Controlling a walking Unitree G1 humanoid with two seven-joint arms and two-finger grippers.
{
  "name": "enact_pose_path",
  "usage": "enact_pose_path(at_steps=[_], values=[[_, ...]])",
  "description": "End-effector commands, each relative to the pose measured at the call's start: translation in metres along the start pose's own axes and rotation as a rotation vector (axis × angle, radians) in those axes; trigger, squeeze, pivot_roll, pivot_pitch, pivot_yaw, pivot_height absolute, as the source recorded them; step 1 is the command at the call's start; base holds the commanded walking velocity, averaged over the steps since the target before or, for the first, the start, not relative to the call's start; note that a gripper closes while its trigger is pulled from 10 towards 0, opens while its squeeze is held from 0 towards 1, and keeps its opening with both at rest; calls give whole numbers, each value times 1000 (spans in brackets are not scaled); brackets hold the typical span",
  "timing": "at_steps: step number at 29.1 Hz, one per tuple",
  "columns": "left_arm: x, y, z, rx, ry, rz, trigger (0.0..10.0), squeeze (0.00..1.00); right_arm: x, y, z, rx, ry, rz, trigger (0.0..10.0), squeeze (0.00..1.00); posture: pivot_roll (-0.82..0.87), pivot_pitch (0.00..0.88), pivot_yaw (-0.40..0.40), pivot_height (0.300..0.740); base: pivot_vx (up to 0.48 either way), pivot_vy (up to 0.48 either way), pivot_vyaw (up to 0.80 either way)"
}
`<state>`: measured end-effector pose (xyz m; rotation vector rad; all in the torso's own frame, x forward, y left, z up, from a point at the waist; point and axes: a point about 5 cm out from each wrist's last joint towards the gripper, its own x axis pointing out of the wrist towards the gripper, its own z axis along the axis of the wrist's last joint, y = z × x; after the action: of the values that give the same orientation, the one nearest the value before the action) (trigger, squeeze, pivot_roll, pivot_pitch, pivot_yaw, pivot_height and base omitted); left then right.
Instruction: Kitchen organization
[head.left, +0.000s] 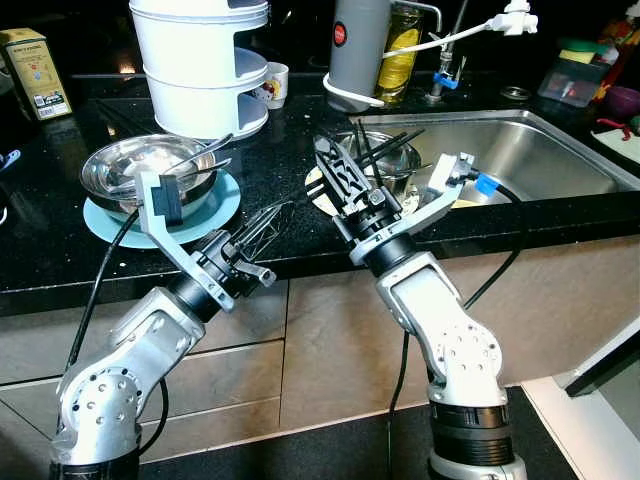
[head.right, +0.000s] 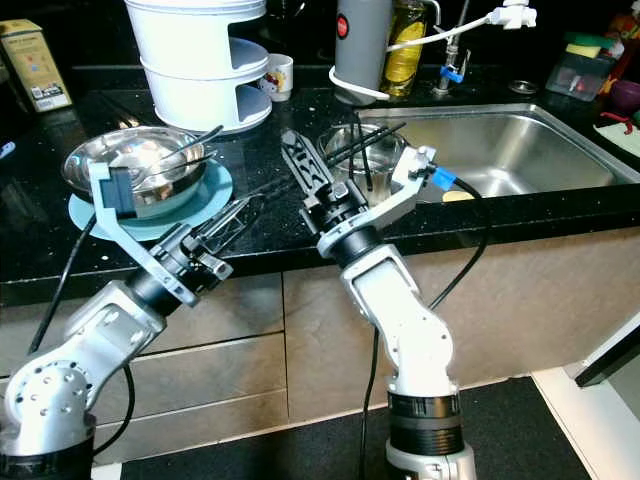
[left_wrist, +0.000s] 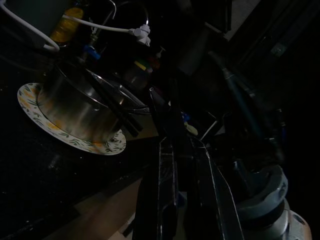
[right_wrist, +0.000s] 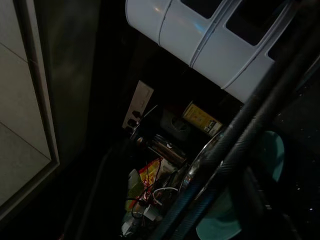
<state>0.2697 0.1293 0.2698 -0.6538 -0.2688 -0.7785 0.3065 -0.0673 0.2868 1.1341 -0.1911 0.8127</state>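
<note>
Chopsticks jut from the steel bowl beside the sink, so the right gripper, fingers already around them, only needs to close on them.

Honestly we can't read a single word here. The yellow-and-green cardboard box at the back of the black counter has print, but it's too small for us. The grey cylindrical appliance carries a round red badge, lettering illegible. The small white mug has a blurry picture.
</note>
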Motion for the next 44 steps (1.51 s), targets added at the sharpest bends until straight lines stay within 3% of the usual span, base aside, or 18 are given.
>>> enact_pose_path(at_steps=[1, 24, 25, 26, 34, 35, 36, 40, 41, 43, 44], values=[[-2, -1, 0, 10, 8, -2, 0, 0, 6, 9, -7, 66, -11, 44, 0, 0, -26, 124, -58, 740, 0, 0, 0], [-3, -2, -6, 3, 53, 10, 0, 0, 6, 15, -4, 104, -35, 85, 0, 0, -26, 115, -55, 740, 0, 0, 0], [-2, 0, -6, 12, 55, 31, 2980, 0, 6, 14, -4, 106, -36, 86, 0, 0, -26, 108, -55, 740, 0, 0, 0], [-1, -1, -6, -2, 48, 10, 10000, 1000, 6, 14, -3, 107, -38, 86, 0, 0, -26, 108, -55, 740, 0, 0, 0], [-5, -12, -6, -4, 48, -80, 10000, 1000, 6, 14, 5, 115, -91, 80, 0, 0, -25, 114, -59, 740, 0, 0, 0], [-7, -15, -6, 0, 54, -106, 10000, 345, 6, 12, 7, 112, -109, 72, 0, 0, -25, 114, -59, 740, 0, 0, 0], [-11, -20, -7, 0, 77, -146, 10000, 0, 5, 10, 12, 111, -142, 63, 0, 0, -25, 114, -59, 740, 0, 0, 0], [-24, -27, -15, 0, 193, -219, 10000, 0, 2, 6, 23, 86, -185, 54, 0, 0, -25, 114, -59, 740, 0, 0, 0], [-37, -25, -25, 69, 335, -224, 10000, 0, -1, 4, 28, -27, -138, 63, 0, 0, -21, 115, -56, 740, 0, 0, 0], [-42, -23, -28, 96, 388, -218, 10000, 0, -2, 3, 30, -79, -107, 69, 0, 0, -21, 115, -56, 740, 0, 0, 0], [-49, -20, -33, 139, 469, -208, 10000, 0, -5, 4, 31, -152, -53, 92, 0, 0, -21, 115, -56, 740, 0, 0, 0]])
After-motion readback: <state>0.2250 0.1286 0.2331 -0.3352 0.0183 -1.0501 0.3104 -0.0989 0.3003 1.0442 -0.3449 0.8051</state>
